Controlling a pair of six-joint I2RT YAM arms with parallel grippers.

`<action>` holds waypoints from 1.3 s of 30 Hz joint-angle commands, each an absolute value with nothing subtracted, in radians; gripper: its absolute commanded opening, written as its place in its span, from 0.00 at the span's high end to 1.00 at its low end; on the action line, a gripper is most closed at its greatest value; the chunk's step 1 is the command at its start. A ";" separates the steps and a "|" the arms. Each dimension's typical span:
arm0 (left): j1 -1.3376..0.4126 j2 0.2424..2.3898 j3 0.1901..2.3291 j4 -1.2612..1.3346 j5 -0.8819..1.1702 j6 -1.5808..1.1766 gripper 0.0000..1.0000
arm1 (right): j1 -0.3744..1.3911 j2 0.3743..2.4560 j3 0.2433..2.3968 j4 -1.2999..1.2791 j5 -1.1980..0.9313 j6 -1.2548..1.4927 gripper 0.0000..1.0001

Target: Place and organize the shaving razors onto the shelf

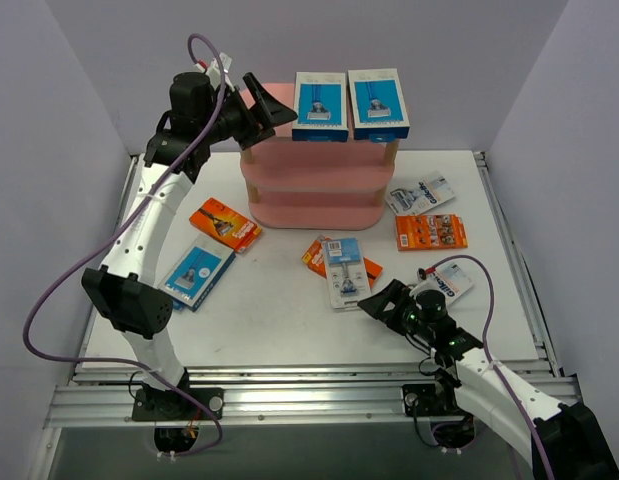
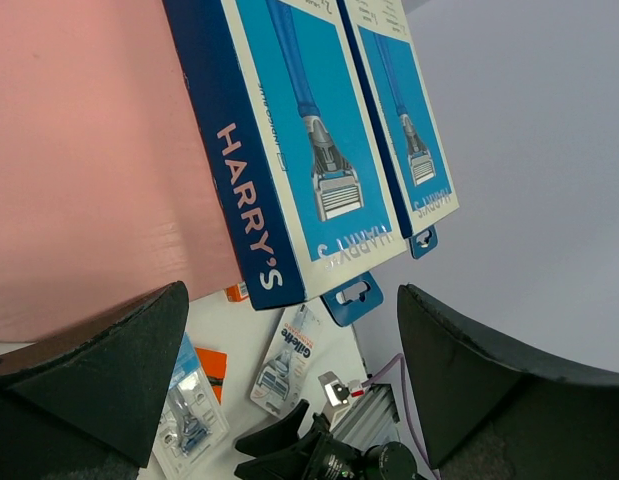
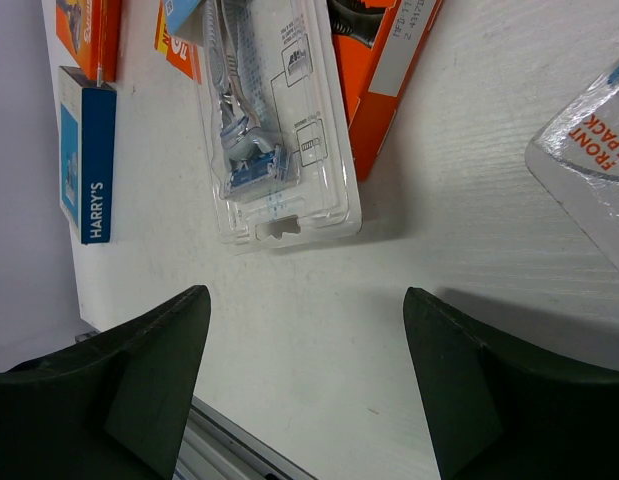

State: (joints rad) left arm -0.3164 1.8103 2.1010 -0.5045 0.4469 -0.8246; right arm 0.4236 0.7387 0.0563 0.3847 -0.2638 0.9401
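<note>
Fingers (image 2: 99,370) on your left gripper (image 2: 291,298) gape empty, with two blue boxes (image 2: 299,150) just ahead, paired on the shelf (image 2: 89,150) to match (right gripper (image 3: 307,300) open too, clear pack (image 3: 279,120) ahead).

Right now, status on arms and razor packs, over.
Left fingers open, empty, by shelf top. Right fingers open, empty, near clear blister pack. Two blue boxes shelved, seven packs on table. Nothing blocking.
</note>
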 commanded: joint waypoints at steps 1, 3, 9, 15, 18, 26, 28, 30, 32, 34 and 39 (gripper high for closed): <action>-0.325 1.825 2.147 -0.454 0.472 -0.816 0.06 | 0.413 0.746 0.052 0.402 -0.270 0.925 0.26; -0.328 1.833 2.152 -0.451 0.474 -0.821 0.06 | 0.413 0.747 0.051 0.402 -0.270 0.925 0.26; -0.337 1.850 2.163 -0.434 0.486 -0.833 0.06 | 0.411 0.747 0.049 0.402 -0.268 0.927 0.26; -0.350 1.859 2.163 -0.431 0.492 -0.838 0.06 | 0.411 0.753 0.049 0.411 -0.268 0.925 0.26; -0.359 1.862 2.161 -0.428 0.491 -0.838 0.06 | 0.411 0.758 0.046 0.416 -0.270 0.925 0.26; -0.374 1.871 2.167 -0.417 0.492 -0.850 0.06 | 0.411 0.769 0.045 0.425 -0.272 0.925 0.26; -0.377 1.876 2.172 -0.414 0.494 -0.851 0.06 | 0.411 0.769 0.046 0.425 -0.272 0.923 0.26; -0.382 1.881 2.174 -0.410 0.495 -0.859 0.06 | 0.410 0.769 0.046 0.426 -0.272 0.923 0.26; -0.385 1.884 2.181 -0.408 0.497 -0.862 0.06 | 0.410 0.770 0.044 0.428 -0.272 0.925 0.26; -0.390 1.888 2.186 -0.410 0.499 -0.864 0.06 | 0.408 0.772 0.044 0.428 -0.273 0.925 0.26; -0.396 1.894 2.187 -0.408 0.499 -0.867 0.06 | 0.410 0.769 0.041 0.428 -0.273 0.923 0.26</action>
